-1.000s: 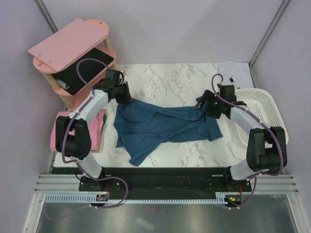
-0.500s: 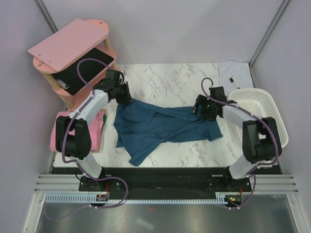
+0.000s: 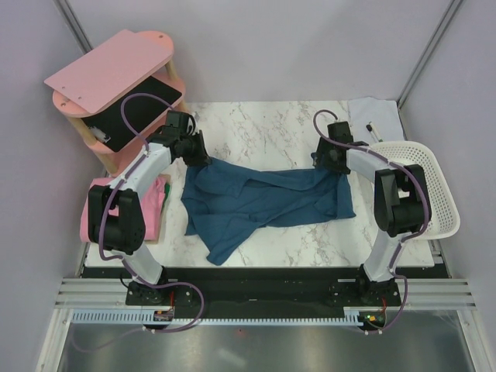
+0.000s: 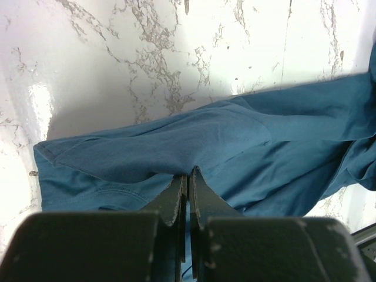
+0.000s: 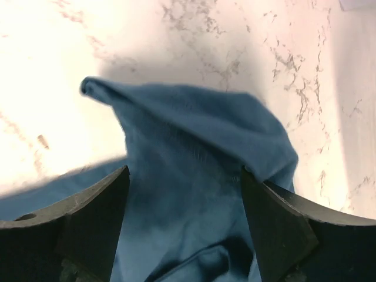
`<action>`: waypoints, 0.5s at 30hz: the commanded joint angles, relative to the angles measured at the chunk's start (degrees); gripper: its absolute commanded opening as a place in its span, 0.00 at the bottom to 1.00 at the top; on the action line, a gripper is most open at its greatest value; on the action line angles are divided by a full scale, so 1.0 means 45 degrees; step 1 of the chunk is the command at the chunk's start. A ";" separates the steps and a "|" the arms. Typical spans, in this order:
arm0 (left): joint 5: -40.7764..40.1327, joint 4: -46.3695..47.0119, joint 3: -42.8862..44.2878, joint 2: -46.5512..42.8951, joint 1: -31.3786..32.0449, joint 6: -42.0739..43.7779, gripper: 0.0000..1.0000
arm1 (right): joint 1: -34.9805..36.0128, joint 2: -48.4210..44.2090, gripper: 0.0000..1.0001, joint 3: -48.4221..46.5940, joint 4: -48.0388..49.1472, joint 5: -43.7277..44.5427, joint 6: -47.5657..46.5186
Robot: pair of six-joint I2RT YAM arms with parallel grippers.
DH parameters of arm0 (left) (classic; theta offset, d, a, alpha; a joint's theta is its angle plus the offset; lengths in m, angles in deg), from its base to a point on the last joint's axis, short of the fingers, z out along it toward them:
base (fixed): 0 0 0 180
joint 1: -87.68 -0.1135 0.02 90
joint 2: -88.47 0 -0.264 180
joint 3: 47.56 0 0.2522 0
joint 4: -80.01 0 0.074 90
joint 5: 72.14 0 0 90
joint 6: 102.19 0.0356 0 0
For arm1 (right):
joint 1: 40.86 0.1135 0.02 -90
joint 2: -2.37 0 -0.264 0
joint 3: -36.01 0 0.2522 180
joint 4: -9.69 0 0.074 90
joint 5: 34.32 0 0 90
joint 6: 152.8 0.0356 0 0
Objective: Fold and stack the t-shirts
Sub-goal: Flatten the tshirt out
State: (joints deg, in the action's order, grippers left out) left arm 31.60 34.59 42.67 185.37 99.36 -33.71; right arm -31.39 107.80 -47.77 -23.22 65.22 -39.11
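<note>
The dark teal-blue t-shirt (image 3: 263,198) lies crumpled and spread across the middle of the marble table. My left gripper (image 3: 194,153) is shut on its far left corner; in the left wrist view the gripper (image 4: 189,174) pinches a raised fold of the t-shirt (image 4: 235,141). My right gripper (image 3: 329,160) stands open over the shirt's far right corner. In the right wrist view this gripper (image 5: 185,171) has its jaws wide on either side of a hump of the teal cloth (image 5: 194,135). The pink t-shirt (image 3: 157,213) lies at the table's left edge, partly hidden under my left arm.
A pink wooden shelf (image 3: 108,70) stands at the back left with a black slab (image 3: 143,108) on its lower level. A white basket (image 3: 425,182) sits at the right edge. A small white cloth with a pen (image 3: 373,115) lies at the back right corner.
My right gripper has moved toward the far side of the table along the shirt's right end, and its jaws have narrowed slightly. The left gripper has kept its hold, unmoved.
</note>
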 commanded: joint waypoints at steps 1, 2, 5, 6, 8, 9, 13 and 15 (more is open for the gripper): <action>0.0268 -0.0191 -0.0098 -0.0577 -0.0252 0.0621 0.02 | -0.0035 0.1022 0.81 -0.0865 -0.0020 0.0888 -0.0477; 0.0268 -0.0210 -0.0098 -0.0577 -0.0272 0.0641 0.02 | -0.0055 0.1160 0.80 -0.0924 -0.0020 0.0617 -0.0497; 0.0287 -0.0288 -0.0078 -0.0655 -0.0369 0.0719 0.02 | -0.0035 0.1416 0.51 -0.1081 0.0135 0.0030 -0.0613; 0.0287 -0.0327 -0.0040 -0.0655 -0.0408 0.0739 0.02 | -0.0016 0.1377 0.33 -0.1081 0.0175 -0.0416 -0.0672; 0.0209 -0.0425 -0.0020 -0.0733 -0.0467 0.0836 0.02 | -0.0035 0.0813 0.13 -0.0926 0.0505 -0.0790 -0.0770; 0.0170 -0.0445 -0.0020 -0.0733 -0.0506 0.0856 0.02 | -0.0016 0.0481 0.09 -0.0577 0.0701 -0.1140 -0.0809; -0.0142 -0.0757 -0.0195 -0.0967 -0.0584 0.0934 0.02 | -0.0035 -0.2286 0.07 0.0987 0.1678 -0.1126 -0.0654; -0.0279 -0.0894 -0.0428 -0.1143 -0.0604 0.0895 0.02 | -0.0055 -0.2956 0.08 0.1669 0.1427 -0.0425 -0.0459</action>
State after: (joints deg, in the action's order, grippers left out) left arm 31.46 32.03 42.29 183.71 97.13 -32.07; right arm -31.45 105.59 -44.60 -19.68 61.35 -42.02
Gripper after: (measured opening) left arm 0.029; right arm 0.088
